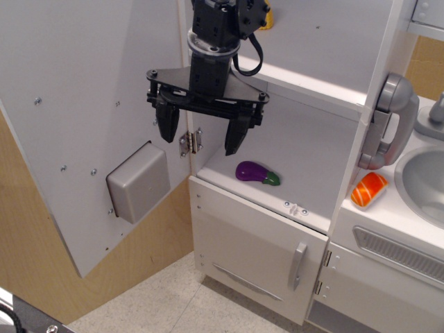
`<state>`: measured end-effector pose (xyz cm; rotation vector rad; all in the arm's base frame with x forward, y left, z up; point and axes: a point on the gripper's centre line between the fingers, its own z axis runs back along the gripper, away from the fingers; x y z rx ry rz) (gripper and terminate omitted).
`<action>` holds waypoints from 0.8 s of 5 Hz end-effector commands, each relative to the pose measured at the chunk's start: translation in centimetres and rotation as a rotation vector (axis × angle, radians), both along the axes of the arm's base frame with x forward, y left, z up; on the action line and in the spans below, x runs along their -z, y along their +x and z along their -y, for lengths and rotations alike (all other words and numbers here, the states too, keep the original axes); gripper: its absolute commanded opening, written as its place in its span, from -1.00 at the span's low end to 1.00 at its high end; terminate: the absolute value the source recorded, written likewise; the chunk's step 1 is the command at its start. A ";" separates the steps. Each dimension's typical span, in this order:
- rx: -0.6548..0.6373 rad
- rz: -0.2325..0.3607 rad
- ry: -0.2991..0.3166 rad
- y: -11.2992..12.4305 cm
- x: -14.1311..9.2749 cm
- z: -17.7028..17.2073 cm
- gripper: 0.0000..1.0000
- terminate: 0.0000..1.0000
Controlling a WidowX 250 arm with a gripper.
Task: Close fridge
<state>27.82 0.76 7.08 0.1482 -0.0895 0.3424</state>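
My gripper (pixel 203 132) hangs wide open and empty, fingers pointing down, right in front of the hinge (pixel 190 141), between the door (pixel 83 104) and the fridge (pixel 298 132) cavity.

Risks from here:
- I'm on the hinge side. A push this close to the pivot gives poor leverage, and a finger could slide off the panel or catch on the hinge plate.
- If the door swings while I'm in the opening, it closes on my own fingers or wrist. I need to get out of the gap and push from the door's outer face, near its free edge.
- The grey box (pixel 139 182) sticks out of the inner face. Clipping it on the way round would jolt the door.
- The upper part of the door's free edge is out of frame and the handle is out of sight, so I can't tell how much room I have on that side.
- The eggplant (pixel 257 173) lies on the lower shelf, near the front edge. It looks clear of the door's path, but a stray finger could knock it out.

Fridge itself: tall white cabinet, white shelves, door swung far open to the left, inner side facing the camera, with visible screws. Something yellow (pixel 267 17) sits on the upper shelf behind my arm; I can't tell what it is.
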 end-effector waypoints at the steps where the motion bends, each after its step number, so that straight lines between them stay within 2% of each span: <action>1: 0.000 0.000 0.000 0.0 0.0 0.0 1.00 -1.00; 2: 0.082 0.005 0.012 -3.9 -0.4 -1.3 1.00 -1.00; 4: 0.193 0.039 0.016 -9.4 -1.7 -4.8 1.00 -1.00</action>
